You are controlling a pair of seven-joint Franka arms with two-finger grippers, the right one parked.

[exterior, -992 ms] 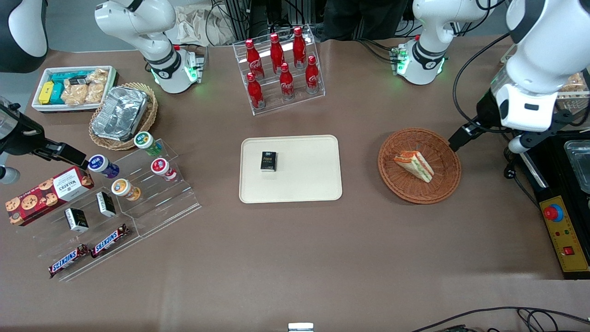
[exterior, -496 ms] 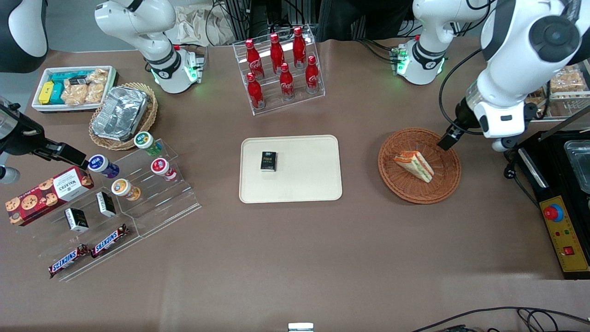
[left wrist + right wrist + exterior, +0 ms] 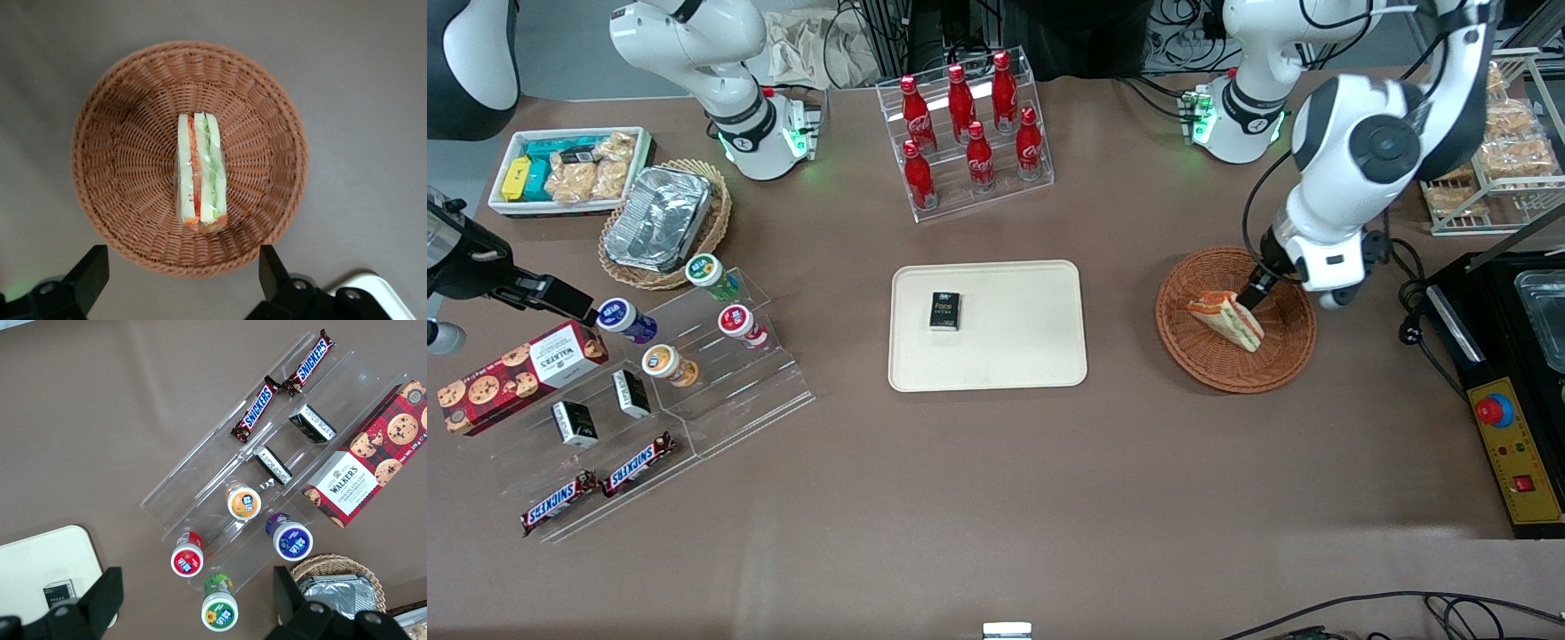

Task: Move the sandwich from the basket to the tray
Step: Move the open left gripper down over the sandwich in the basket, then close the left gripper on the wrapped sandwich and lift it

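The sandwich (image 3: 1225, 318) lies on its side in the round reddish-brown basket (image 3: 1209, 366), its red and green filling showing at the cut edge. In the left wrist view the sandwich (image 3: 200, 170) rests in the middle of the basket (image 3: 127, 133). My left gripper (image 3: 1261, 288) hangs above the basket, close beside the sandwich on the working arm's side. It is open (image 3: 181, 275), its two black fingers spread fully apart, nothing between them. The cream tray (image 3: 1014, 356) sits mid-table, toward the parked arm from the basket, with a small black box (image 3: 944, 311) on it.
A clear rack of red cola bottles (image 3: 969, 133) stands farther from the camera than the tray. A black control box (image 3: 1516, 444) and a wire rack of pastries (image 3: 1494, 151) sit at the working arm's end. Snack shelves (image 3: 694, 356) and a foil-pan basket (image 3: 663, 218) lie toward the parked arm.
The left arm has swung in from the working arm's end of the table, carrying its gripper from outside the basket rim to over the basket beside the sandwich. The sandwich has not moved.
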